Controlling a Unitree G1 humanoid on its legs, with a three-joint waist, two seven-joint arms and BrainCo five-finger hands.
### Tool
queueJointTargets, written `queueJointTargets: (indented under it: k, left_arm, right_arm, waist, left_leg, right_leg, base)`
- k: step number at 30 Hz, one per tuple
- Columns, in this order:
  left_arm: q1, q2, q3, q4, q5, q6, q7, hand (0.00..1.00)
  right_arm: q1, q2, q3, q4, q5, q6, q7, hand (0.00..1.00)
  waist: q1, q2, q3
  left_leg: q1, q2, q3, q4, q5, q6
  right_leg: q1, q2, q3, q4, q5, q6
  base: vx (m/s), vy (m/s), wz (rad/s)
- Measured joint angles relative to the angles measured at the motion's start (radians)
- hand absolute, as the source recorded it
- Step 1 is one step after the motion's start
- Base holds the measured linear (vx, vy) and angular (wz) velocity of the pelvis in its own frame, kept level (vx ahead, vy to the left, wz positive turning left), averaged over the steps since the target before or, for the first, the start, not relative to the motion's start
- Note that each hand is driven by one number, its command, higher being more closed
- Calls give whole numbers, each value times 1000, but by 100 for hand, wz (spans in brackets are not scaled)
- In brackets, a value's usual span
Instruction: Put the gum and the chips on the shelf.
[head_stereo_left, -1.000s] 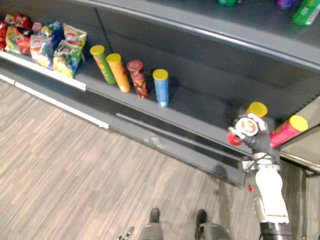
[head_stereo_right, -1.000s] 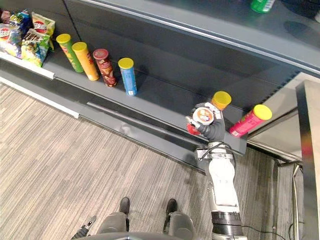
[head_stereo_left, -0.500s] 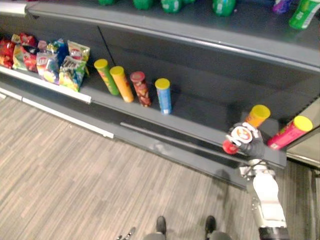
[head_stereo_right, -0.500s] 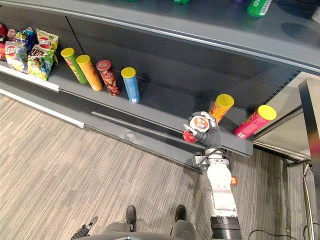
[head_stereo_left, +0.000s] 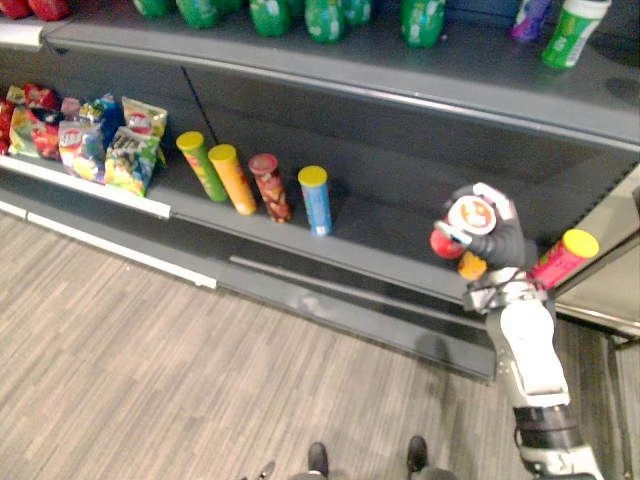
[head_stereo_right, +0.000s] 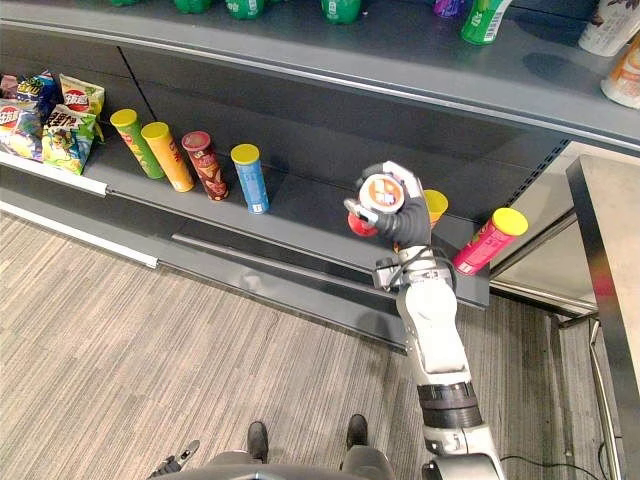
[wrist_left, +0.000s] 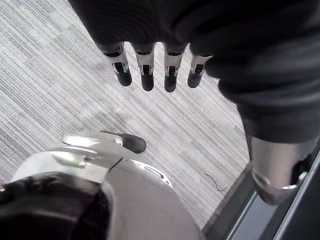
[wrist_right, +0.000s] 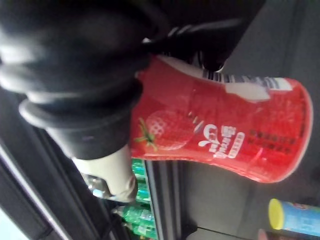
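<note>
Right hand (head_stereo_right: 408, 230): fingers and thumb are curling round the gum tub (head_stereo_right: 376, 200), gripping it across the palm. I am holding it up in the air in front of the lower shelf (head_stereo_right: 310, 215), just beside the orange can with the yellow lid (head_stereo_right: 436, 205), with the pink can (head_stereo_right: 488, 242) further to my right. The tub's long axis is tilting: the white round end is facing up toward my head, and the red end is pointing down and to my left. Open room is lying between the blue can (head_stereo_right: 249, 178) and the orange can, a bare run of shelf board back from the front edge. The upper shelf (head_stereo_right: 330, 60) is overhanging it. Left hand (wrist_left: 146, 75): fingers are hanging straight and slightly apart over the floor (wrist_left: 60, 90), holding nothing.
</note>
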Motion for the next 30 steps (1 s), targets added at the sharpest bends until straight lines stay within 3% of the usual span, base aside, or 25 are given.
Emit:
queueJointTargets:
  k: [9,16,24,30]
  left_arm:
    - [1,9,-1,2,4,1,-1,0]
    - [16,15,-21,1,21,7,-1,0]
    - [30,22,-47,0,19,8,-3,0]
    - [28,31,-79,0,-14,8,-11,0]
  right_arm:
    - [-173,-59,0,8,29,1,-24,100]
    - [-398,-149,-19,145,39,9,-78,100]
    - [-667,-249,-49,464,94,51,-131,100]
    - [-822,-282,-48,713,165,96,-130,100]
  waist:
    - [0,-17,-15]
    - [0,-18,-23]
    - [3,-20,-27]
    - [5,-20,-27]
  left_leg:
    - [4,1,1,-6,10,2]
    - [2,9,3,-8,24,-2]
    - [-4,29,5,-9,32,-14]
    - [-14,42,6,-9,41,-24]
  right_leg:
    - [0,3,8,-2,12,-3]
    - [1,12,15,-16,30,-9]
    - [-1,35,17,-31,39,-22]
    - [-3,49,17,-51,50,-29]
  base:
    - [-19,-9,-2]
    - [-41,-15,-3]
    - [-9,-12,-1]
    - [-1,-5,0]
